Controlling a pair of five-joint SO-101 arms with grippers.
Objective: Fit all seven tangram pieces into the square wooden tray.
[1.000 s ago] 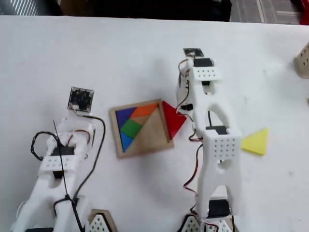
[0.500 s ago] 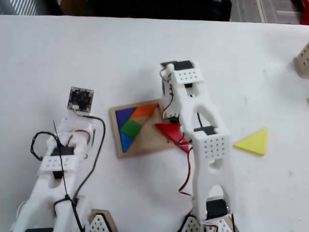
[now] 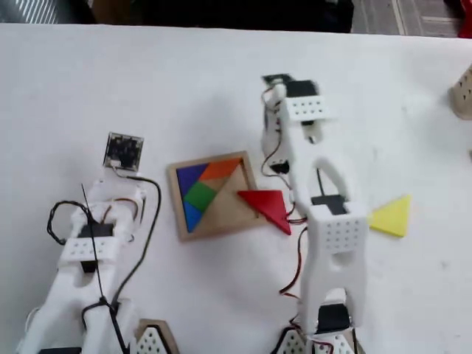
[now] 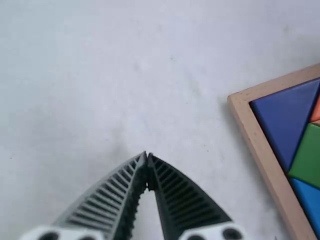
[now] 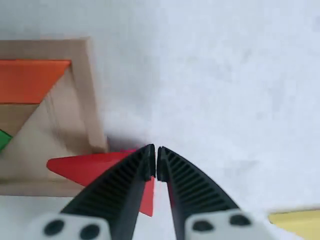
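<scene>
The square wooden tray (image 3: 251, 179) lies mid-table and holds dark blue (image 3: 190, 177), orange (image 3: 222, 168), green (image 3: 199, 195) and light blue (image 3: 192, 215) pieces. A red triangle (image 3: 268, 206) lies flat across the tray's right rim, near its front corner. The yellow triangle (image 3: 391, 216) rests on the table to the right of the right arm. My right gripper (image 5: 154, 151) is shut, its tips just above the red triangle (image 5: 90, 167), nothing between them. My left gripper (image 4: 147, 161) is shut over bare table, short of the tray's corner (image 4: 239, 103).
The right arm (image 3: 335, 243) stands between the tray and the yellow triangle. A beige perforated block (image 3: 462, 92) sits at the table's right edge. A wooden block (image 3: 158, 338) lies at the front beside the left arm's base.
The red triangle has turned and slid from beside the tray's right edge onto its rim. The right arm swung left over it, then drew back. The left arm has not moved.
</scene>
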